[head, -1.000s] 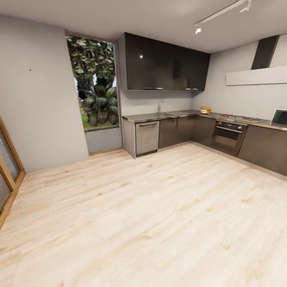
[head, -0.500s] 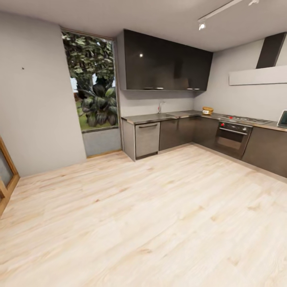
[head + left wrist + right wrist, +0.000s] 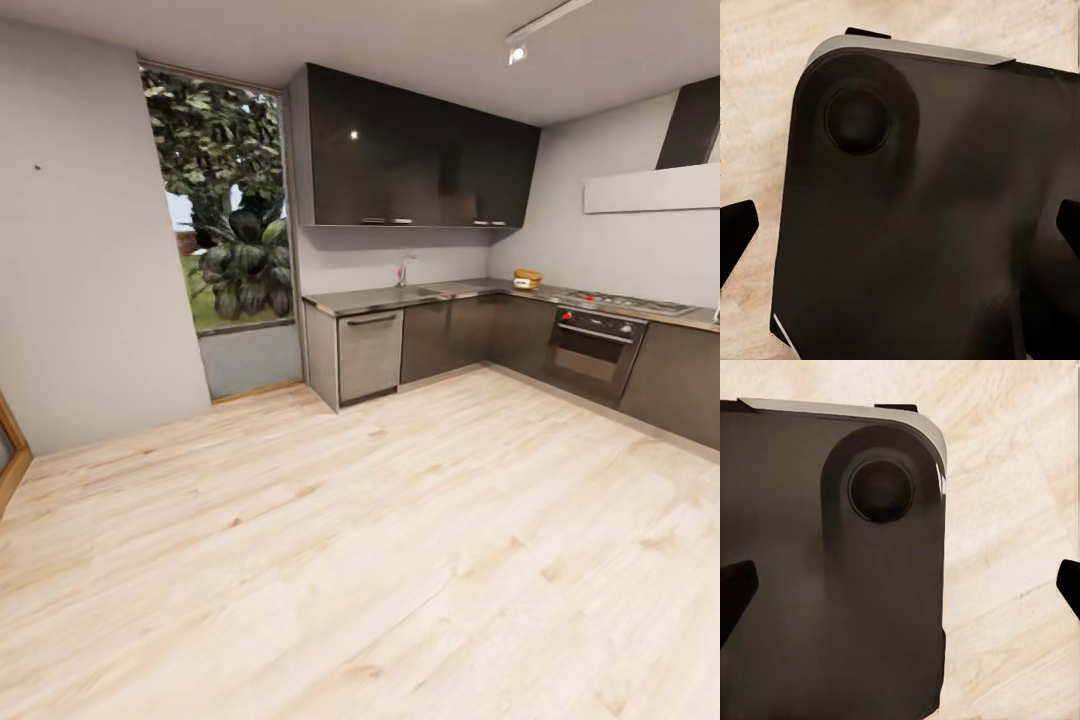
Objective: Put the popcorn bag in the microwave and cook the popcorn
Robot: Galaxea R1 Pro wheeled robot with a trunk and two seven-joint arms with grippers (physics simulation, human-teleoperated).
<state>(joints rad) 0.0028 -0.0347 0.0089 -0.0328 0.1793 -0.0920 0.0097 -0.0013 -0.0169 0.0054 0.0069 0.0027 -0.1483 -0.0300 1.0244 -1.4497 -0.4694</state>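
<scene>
The head camera is moving forward as the robot is rolling toward the worktop: over the last second the whole picture has spread outward, so the microwave, which was sitting at the right edge of the worktop [image 3: 400, 296], has dropped out of frame, and the window [image 3: 225, 205] has widened. That is a move of the camera, not of the kitchen things. For the task it suggests the robot is still travelling and lining itself up, with no reach begun.

The popcorn bag [image 3: 526, 279] is sitting on the far corner of the worktop, near the hob [image 3: 625, 301] and well apart from the robot (a small tan shape, too small to read any label).

Both wrist cameras are looking down at the robot's dark base [image 3: 922, 210] over pale wood. The left gripper [image 3: 900, 229] and the right gripper [image 3: 900, 589] are each showing 2 dark tips at opposite edges of their views, spread apart and holding nothing.

The floor [image 3: 380, 540] is light planking. Dark glossy wall cupboards [image 3: 420, 160] are hanging above the grey L-shaped worktop, with a built-in oven [image 3: 592, 350] underneath.
</scene>
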